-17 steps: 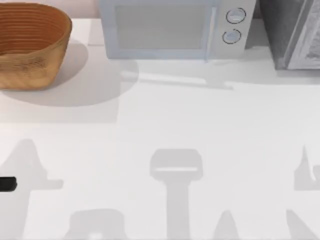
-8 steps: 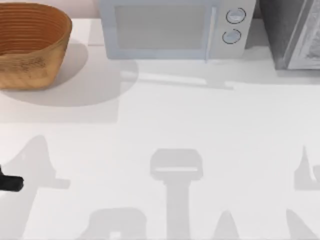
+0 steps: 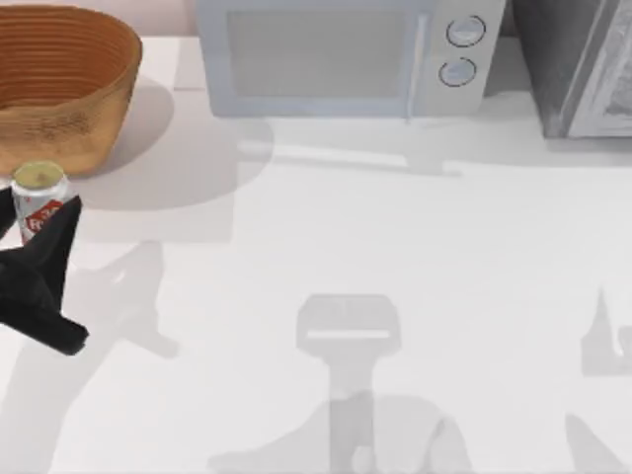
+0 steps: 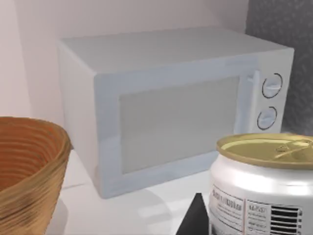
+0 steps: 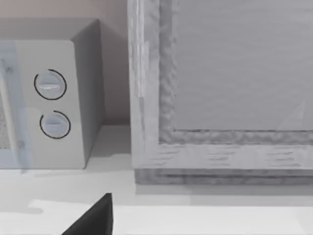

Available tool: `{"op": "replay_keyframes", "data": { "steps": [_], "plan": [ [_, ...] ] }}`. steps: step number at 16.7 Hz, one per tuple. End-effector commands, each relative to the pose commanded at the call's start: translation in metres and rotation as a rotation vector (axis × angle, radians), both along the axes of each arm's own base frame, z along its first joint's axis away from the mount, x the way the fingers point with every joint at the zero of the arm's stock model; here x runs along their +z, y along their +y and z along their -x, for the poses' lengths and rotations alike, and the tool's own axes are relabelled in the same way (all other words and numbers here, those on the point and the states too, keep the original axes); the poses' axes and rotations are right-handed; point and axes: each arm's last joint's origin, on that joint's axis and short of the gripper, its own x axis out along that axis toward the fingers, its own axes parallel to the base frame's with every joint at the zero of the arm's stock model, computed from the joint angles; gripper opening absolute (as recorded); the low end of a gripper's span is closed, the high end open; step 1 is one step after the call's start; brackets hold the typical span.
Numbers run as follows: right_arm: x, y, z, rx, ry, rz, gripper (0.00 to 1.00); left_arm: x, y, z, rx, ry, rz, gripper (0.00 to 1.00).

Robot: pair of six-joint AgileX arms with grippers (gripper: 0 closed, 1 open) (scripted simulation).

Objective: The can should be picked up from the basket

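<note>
At the table's left edge, the left gripper [image 3: 44,232] clasps the small, smooth silver-white can [image 3: 38,202] upright by its red-labelled side, just near of and outside the ribbed, round wicker basket [image 3: 59,118], likely for carrying, while the boxy white microwave [image 3: 341,59] stands at the back, around the middle.

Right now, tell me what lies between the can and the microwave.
Bare table, seen from the top view: nothing stands between the can, held by the left gripper, and the microwave. The basket sits off to the left.
</note>
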Motion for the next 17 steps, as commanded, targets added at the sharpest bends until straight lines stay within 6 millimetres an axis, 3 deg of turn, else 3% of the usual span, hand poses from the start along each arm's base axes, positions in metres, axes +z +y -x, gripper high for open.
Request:
{"op": "replay_keyframes", "data": {
  "steps": [9, 17],
  "plan": [
    [0.000, 0.000, 0.000, 0.000, 0.000, 0.000, 1.00, 0.021, -0.031, -0.054, -0.385, 0.021, 0.012, 0.00],
    [0.000, 0.000, 0.000, 0.000, 0.000, 0.000, 1.00, 0.010, -0.059, -0.111, -0.646, 0.032, 0.025, 0.00]
  ]
}}
